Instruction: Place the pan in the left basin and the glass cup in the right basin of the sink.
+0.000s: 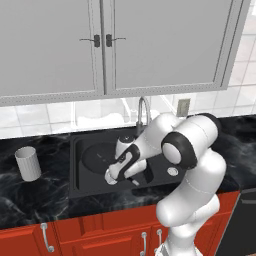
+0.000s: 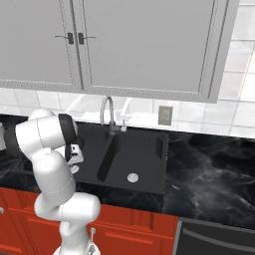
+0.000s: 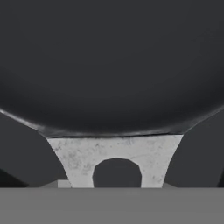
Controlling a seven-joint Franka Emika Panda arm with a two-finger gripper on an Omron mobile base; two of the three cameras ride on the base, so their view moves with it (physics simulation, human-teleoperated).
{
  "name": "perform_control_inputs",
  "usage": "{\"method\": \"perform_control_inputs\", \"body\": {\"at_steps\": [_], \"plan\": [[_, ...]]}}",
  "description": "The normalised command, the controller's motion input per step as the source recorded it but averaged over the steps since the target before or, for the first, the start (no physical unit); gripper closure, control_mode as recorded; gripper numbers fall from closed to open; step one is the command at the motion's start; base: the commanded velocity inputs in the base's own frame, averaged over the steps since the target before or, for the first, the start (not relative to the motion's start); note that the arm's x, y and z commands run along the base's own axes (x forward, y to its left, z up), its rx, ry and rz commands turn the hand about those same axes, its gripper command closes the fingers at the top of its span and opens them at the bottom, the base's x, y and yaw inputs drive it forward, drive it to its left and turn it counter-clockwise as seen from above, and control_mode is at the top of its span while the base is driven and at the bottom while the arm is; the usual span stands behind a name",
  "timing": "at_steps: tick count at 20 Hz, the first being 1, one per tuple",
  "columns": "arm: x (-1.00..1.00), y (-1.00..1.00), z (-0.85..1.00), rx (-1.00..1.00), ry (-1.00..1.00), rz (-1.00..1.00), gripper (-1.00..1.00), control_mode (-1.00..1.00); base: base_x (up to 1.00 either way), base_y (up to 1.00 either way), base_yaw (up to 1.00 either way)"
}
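Observation:
The black pan (image 1: 99, 156) sits low inside the left basin (image 1: 80, 182) of the sink, and I cannot tell whether it touches the floor. My gripper (image 1: 114, 176) is at the pan's near right edge, shut on its handle. In the hand view the pan's round body (image 3: 112, 65) looms close, with the grey handle bracket (image 3: 78, 153) running down toward my fingers, which are hidden. The glass cup (image 1: 28, 163) stands upright on the counter left of the sink. The right basin (image 2: 142, 149) holds nothing but its silver drain (image 2: 132, 177).
A curved chrome faucet (image 1: 143, 112) rises behind the sink's divider. Grey wall cabinets (image 1: 100, 45) hang overhead, and a wall outlet (image 1: 183, 106) is on the tiles. Black marble counter (image 2: 209, 169) stretches right of the sink, above a dark dishwasher.

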Motion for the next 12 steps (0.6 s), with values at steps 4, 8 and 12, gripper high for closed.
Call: {"method": "perform_control_inputs", "body": {"at_steps": [4,8,12], "plan": [[0.26,0.0,0.0,-0.08,0.0,0.0,1.0,-1.0,0.0,0.0,0.0],[0.38,0.0,0.0,-0.09,-0.01,0.0,1.0,-1.0,0.0,0.0,0.0],[0.46,0.0,0.0,-0.08,-0.01,0.0,1.0,-1.0,0.0,0.0,0.0]]}}
